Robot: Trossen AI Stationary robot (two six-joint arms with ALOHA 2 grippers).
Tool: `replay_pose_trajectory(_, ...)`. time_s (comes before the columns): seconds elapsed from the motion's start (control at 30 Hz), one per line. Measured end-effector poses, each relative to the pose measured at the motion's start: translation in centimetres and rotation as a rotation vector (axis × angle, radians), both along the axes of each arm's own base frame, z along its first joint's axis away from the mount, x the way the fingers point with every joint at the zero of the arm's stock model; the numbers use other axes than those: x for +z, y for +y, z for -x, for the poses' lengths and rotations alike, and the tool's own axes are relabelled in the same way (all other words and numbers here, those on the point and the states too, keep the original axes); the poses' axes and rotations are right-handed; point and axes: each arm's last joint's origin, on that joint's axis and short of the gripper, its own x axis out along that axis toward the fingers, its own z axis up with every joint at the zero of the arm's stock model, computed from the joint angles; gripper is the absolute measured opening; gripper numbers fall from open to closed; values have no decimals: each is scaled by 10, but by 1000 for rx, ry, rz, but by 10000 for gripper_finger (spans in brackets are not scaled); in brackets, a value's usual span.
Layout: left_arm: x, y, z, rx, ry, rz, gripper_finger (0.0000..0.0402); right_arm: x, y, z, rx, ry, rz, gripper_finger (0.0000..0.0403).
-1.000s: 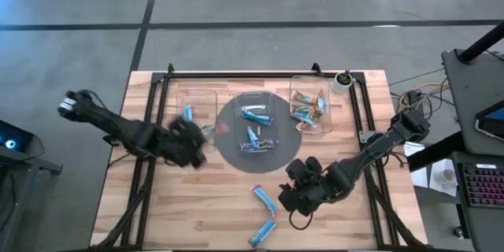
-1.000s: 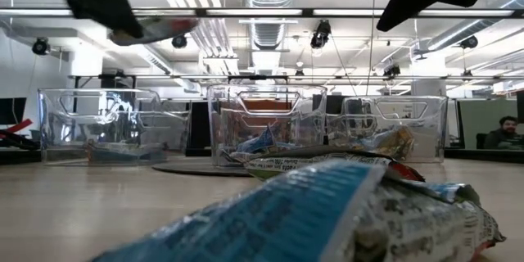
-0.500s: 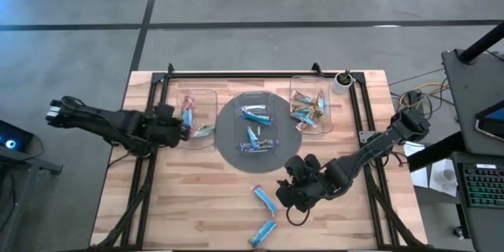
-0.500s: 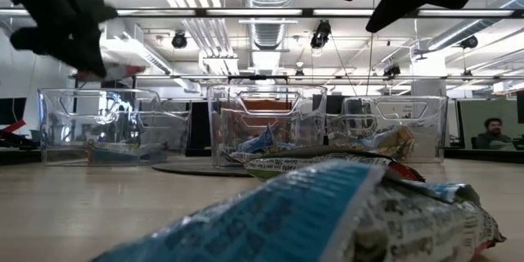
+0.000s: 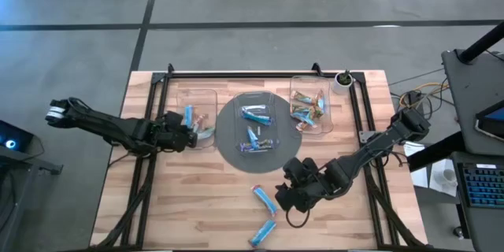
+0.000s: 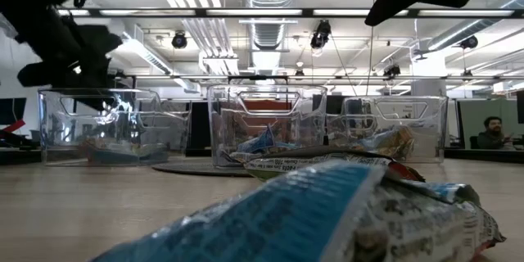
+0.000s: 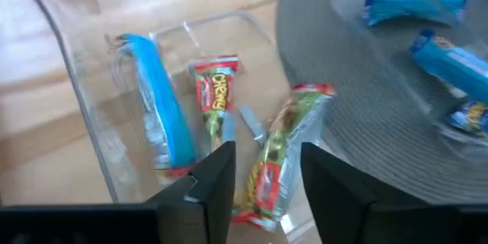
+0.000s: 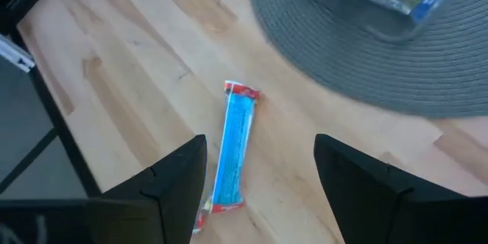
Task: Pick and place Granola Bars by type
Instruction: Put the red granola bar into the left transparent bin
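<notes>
We see a light-blue bar [image 8: 234, 148] with red ends on the pale wood surface [image 8: 137, 53]. The round mat [image 7: 358, 84] is grey. Both robot hands [image 7: 265, 191] [image 8: 259, 191] look black.

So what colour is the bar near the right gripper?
Light blue with red ends, clearest in the right wrist view.

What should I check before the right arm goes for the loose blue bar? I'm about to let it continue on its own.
1. Right claw open: ok, fingers spread wide.
2. Right claw lined up over the blue bar: not yet, bar lies off towards the left finger in the wrist view.
3. Blue bar free of neighbours: not quite, the second loose bar's end nearly touches it.
4. Left claw out of the way: ok, it is over the left tray.
5. Left claw empty: ok, open, with bars lying in the tray below.
6. Height above the blue bar: still high, well above it.
</notes>
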Motion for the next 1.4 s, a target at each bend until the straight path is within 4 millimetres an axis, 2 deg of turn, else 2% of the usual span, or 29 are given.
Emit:
replay_pose_trajectory(0.1, 16, 0, -1, -37, 19, -20, 144, 0, 1, 0, 19, 17, -37, 233)
replay_pose_trajectory(0.2, 41, -4, -5, -111, -21, -43, 146, -5, 4, -2, 43, 46, -73, 233)
replay_pose_trajectory(0.4, 100, -19, -11, -342, -147, -130, 147, -33, 16, -17, 135, 91, -101, 233)
replay_pose_trajectory(0.53, 123, -26, -8, -412, -214, -141, 147, -55, 24, -29, 148, 97, -101, 233)
replay_pose_trajectory(0.67, 125, -33, -6, -449, -232, -123, 147, -77, 30, -37, 134, 117, -119, 233)
replay_pose_trajectory(0.97, 106, -49, -5, -498, -211, -52, 147, -124, 40, -50, 70, 191, -128, 233)
replay_pose_trajectory(1.23, 97, -60, -8, -524, -184, -34, 147, -129, 40, -52, 30, 198, -143, 225)
replay_pose_trajectory(1.4, 94, -63, -12, -527, -169, -39, 147, -126, 33, -56, 62, 208, -153, 165)
